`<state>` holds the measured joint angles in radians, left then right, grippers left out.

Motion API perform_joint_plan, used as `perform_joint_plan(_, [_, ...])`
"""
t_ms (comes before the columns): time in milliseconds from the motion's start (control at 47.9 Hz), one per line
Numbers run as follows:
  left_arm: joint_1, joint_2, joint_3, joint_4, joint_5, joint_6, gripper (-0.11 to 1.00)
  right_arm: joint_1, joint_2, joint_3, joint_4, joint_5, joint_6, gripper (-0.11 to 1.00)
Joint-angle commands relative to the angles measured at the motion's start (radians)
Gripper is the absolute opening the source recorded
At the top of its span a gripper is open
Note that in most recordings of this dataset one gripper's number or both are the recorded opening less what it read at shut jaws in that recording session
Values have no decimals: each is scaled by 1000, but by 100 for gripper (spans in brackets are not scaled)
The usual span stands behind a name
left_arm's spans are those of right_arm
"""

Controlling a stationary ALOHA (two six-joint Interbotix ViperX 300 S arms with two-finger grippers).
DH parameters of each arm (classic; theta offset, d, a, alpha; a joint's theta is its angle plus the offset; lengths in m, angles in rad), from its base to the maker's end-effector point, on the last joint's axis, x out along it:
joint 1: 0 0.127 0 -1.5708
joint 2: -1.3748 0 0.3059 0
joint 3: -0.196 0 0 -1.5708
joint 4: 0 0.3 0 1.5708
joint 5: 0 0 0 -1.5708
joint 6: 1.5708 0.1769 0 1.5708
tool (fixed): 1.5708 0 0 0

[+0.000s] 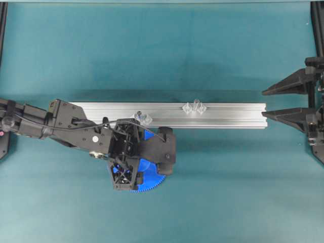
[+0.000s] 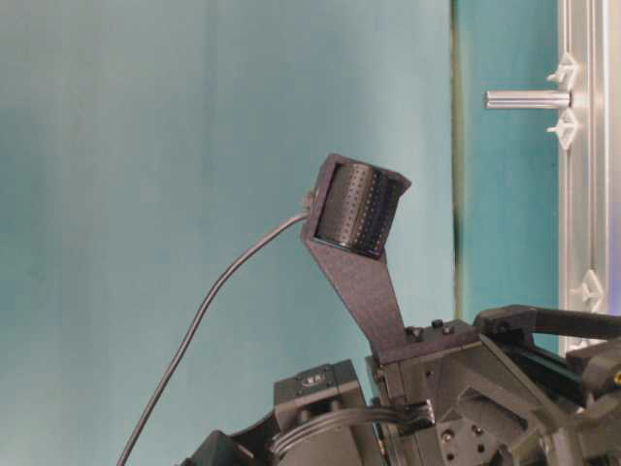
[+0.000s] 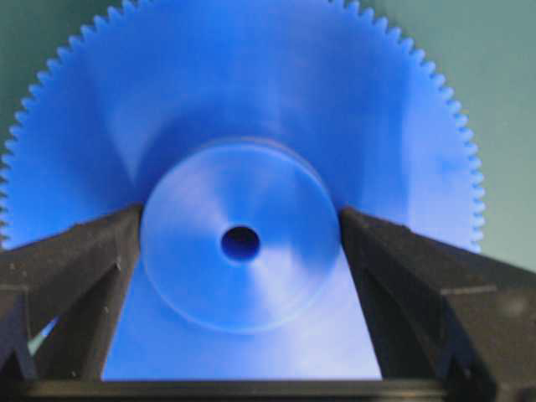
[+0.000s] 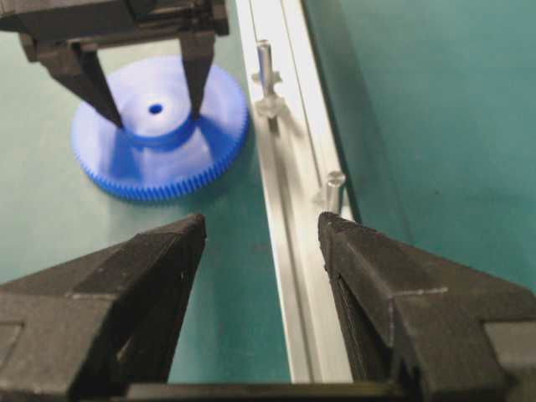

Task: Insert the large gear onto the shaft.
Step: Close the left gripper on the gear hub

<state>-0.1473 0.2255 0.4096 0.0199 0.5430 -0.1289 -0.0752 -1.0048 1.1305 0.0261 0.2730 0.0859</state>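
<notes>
Our left claw (image 4: 155,105) apart, fingers straddling raised hub of big bright-blue toothed plastic gear (image 4: 159,142) flat on surface; thin silvery upright shaft (image 4: 265,67) at twelve o'clock; right claw (image 4: 260,234) apart, far.

A long silvery aluminium rail (image 1: 223,115) with lengthwise grooves lies flat across the middle of the desk (image 1: 162,45), which is covered in a plain teal-green mat. In the table-level view the rail (image 2: 587,146) runs along the right edge of the picture. Black frame posts (image 1: 318,28) stand at the far corners of the desk
</notes>
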Motion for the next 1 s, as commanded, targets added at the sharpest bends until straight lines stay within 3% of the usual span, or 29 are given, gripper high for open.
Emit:
perform_joint_plan(0, [-6, -6, 5, 0, -2, -5, 93, 2, 5, -6, 0, -5, 9, 67])
perform_joint_plan(250, [-8, -6, 12, 0, -2, -5, 90, 2, 3, -3, 0, -5, 9, 67])
perform_joint_plan(417, [-6, -8, 11, 0, 2, -2, 78, 2, -2, 0, 0, -5, 9, 67])
perform_joint_plan(981, [-6, -49, -26, 0, 3, 55, 78, 2, -15, 3, 0, -5, 9, 67])
